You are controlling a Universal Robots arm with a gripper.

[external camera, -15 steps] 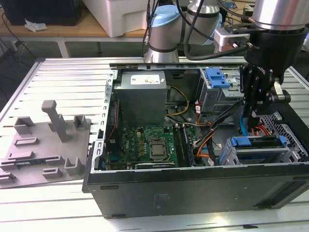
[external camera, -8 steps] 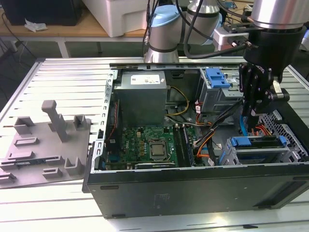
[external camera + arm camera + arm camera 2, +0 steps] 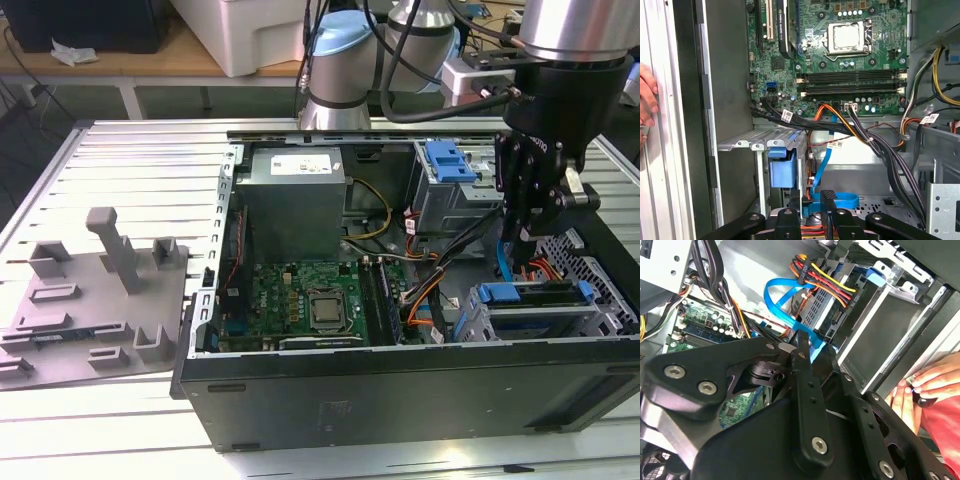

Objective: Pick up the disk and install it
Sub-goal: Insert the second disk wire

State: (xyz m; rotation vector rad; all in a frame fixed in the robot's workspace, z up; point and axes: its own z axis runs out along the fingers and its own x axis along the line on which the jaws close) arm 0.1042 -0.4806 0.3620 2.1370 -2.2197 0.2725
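Observation:
The disk (image 3: 530, 318) lies in the grey drive cage at the case's front corner, on the exterior view's right, with a blue rail along its top. In the second wrist view the disk (image 3: 826, 312) shows its connector end, where red, yellow and black wires and a blue cable meet it. Its blue carrier end (image 3: 781, 169) shows inside the cage in the first wrist view. My gripper (image 3: 512, 258) hangs just above that cage, open by a narrow gap and holding nothing. The blue cable loops behind the gripper (image 3: 811, 201) and beside the gripper (image 3: 809, 344).
The open computer case (image 3: 400, 400) holds a green motherboard (image 3: 310, 295), a grey power-supply box (image 3: 295, 205) and a second cage with a blue bracket (image 3: 447, 160). Cable bundles (image 3: 860, 135) cross beside the cage. A person's hands are beyond the case edge. A grey fixture plate (image 3: 90, 300) lies at the exterior view's left.

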